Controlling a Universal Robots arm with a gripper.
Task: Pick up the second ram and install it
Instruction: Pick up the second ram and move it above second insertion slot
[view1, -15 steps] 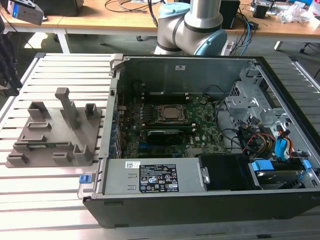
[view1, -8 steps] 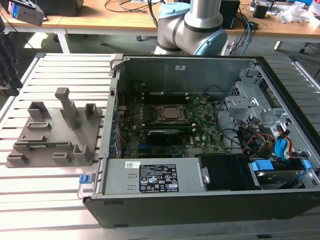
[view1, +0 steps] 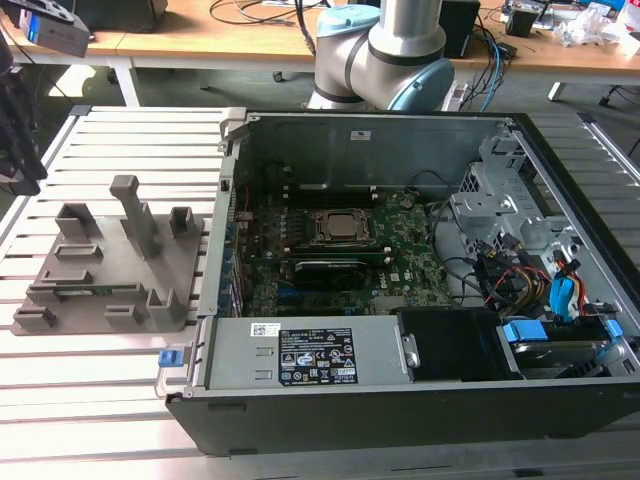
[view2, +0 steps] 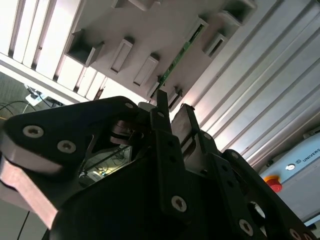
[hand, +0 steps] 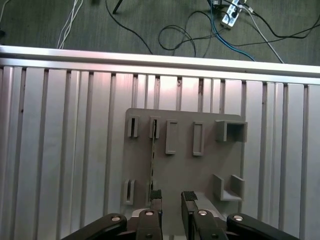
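Note:
The second ram (hand: 151, 160) is a thin green stick standing on edge in slots of the grey fixture (hand: 205, 170). It also shows in the second wrist view (view2: 180, 52) and, low in the fixture, in the exterior view (view1: 95, 291). My gripper (hand: 171, 201) hangs above the fixture, open, with nothing between its fingers. One finger (hand: 156, 199) sits just beside the stick's line, and the other finger (hand: 188, 199) is over bare fixture. In the exterior view the gripper (view1: 22, 165) is at the far left, above the slatted table.
An open computer case (view1: 380, 400) fills the exterior view's right, with the green motherboard (view1: 400, 275) and CPU socket (view1: 342, 226) inside. The fixture (view1: 110, 270) has upright posts (view1: 135, 215). The arm's base (view1: 375, 50) stands behind the case. Cables lie on the floor (hand: 200, 30).

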